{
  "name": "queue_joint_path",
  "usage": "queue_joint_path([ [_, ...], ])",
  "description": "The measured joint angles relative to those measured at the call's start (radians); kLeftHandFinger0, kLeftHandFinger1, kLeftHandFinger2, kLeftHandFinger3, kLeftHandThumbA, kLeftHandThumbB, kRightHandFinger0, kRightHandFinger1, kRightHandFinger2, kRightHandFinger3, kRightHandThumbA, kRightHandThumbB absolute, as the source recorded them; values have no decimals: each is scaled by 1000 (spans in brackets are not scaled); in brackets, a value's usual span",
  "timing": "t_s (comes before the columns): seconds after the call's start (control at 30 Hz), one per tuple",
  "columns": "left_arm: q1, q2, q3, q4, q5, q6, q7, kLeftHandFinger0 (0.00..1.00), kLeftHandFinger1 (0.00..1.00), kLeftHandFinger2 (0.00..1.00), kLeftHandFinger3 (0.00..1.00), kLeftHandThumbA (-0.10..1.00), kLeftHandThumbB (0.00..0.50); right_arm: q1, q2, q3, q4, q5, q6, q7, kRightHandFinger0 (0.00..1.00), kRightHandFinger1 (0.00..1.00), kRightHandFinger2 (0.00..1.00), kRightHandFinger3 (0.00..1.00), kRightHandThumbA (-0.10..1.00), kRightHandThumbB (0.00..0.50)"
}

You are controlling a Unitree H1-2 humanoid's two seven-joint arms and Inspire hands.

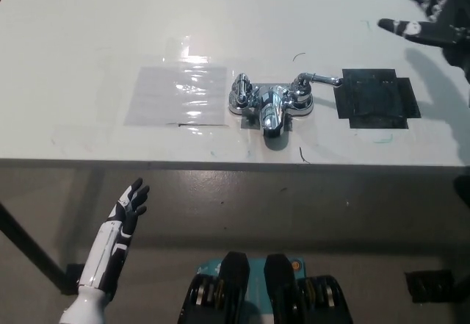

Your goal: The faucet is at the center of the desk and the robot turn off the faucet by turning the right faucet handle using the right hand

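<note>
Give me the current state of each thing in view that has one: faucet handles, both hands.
Right faucet handle: lever pointing out to the right, over the edge of the black patch; untouched.
Left faucet handle: untouched.
Faucet: no water visible at the spout.
Right hand: open, raised above the table's far right, clear of the faucet.
Left hand: open, resting below the table edge.

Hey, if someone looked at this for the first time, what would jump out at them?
The shiny chrome faucet at the middle of the white desk, its right handle pointing toward a black patch. The black right hand hovers open at the upper right, clear of the handle. The white left hand rests open below the desk edge.
</note>
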Motion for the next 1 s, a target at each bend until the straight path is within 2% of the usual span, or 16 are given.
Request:
queue_joint_path([
  [0.17, 0, 0, -5, 0, -1, -8, 0, 1000, 1000, 1000, 1000, 1000, 260, -90, 11, 22, 181, -10, -7, 52, 1000, 1000, 1000, 1000, 1000, 305],
  [0.23, 0, 0, -6, 0, -1, -10, 0, 1000, 1000, 1000, 1000, 1000, 259, -109, 18, 33, 226, -16, -13, 62, 1000, 1000, 1000, 1000, 1000, 329],
  [0.33, 0, 0, -6, 0, -1, -11, 0, 1000, 1000, 1000, 1000, 1000, 266, -119, 34, 52, 280, -31, -28, 71, 1000, 1000, 1000, 1000, 1000, 327],
  [0.43, 0, 0, -6, 0, -1, -11, 0, 1000, 1000, 1000, 1000, 1000, 256, -119, 51, 80, 306, -57, -36, 72, 1000, 1000, 1000, 1000, 1000, 381],
  [0.57, 0, 0, -9, 0, 0, -12, 0, 1000, 1000, 1000, 1000, 1000, 232, -119, 76, 107, 314, -87, -41, 72, 1000, 1000, 1000, 1000, 1000, 377],
  [0.8, 0, 1, -11, 1, 0, -14, -2, 1000, 1000, 1000, 1000, 1000, 239, -118, 106, 126, 337, -119, -52, 72, 1000, 1000, 1000, 1000, 1000, 401],
  [1.0, -2, 1, -13, 3, 2, -15, -8, 1000, 1000, 1000, 1000, 1000, 230, -117, 113, 125, 349, -138, -65, 73, 1000, 1000, 1000, 1000, 1000, 397],
])
